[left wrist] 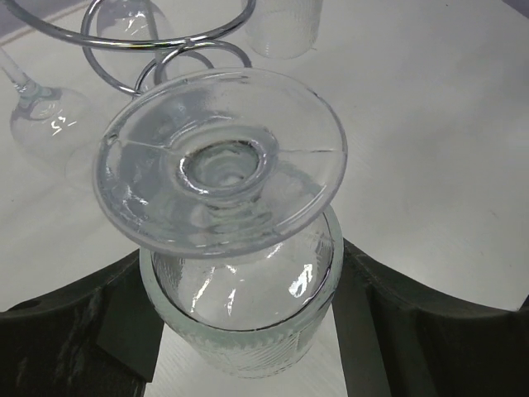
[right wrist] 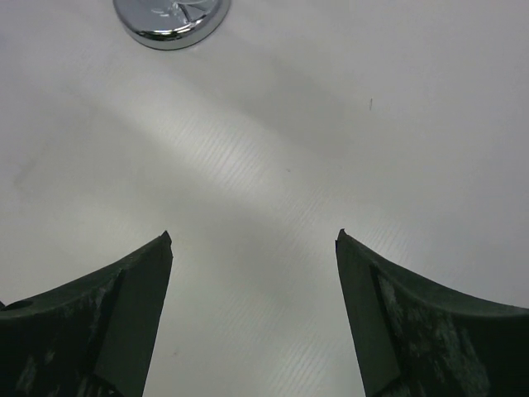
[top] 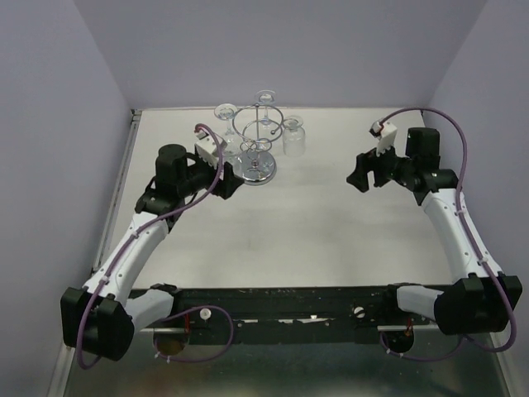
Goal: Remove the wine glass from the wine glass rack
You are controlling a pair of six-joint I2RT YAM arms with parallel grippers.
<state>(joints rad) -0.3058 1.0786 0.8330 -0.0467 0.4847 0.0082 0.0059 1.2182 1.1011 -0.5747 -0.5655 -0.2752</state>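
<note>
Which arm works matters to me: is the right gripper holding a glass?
No, the right gripper stands open with nothing in it.

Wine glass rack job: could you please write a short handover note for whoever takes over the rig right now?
Left gripper: closed on the bowl of an inverted wine glass, beside the wine glass rack.
Right gripper: open, empty, over the table.
Done: glass grasped; its foot looks clear of the rack's rings, though not certain.
Left: draw the glass away from the rack; other glasses hang there.
</note>
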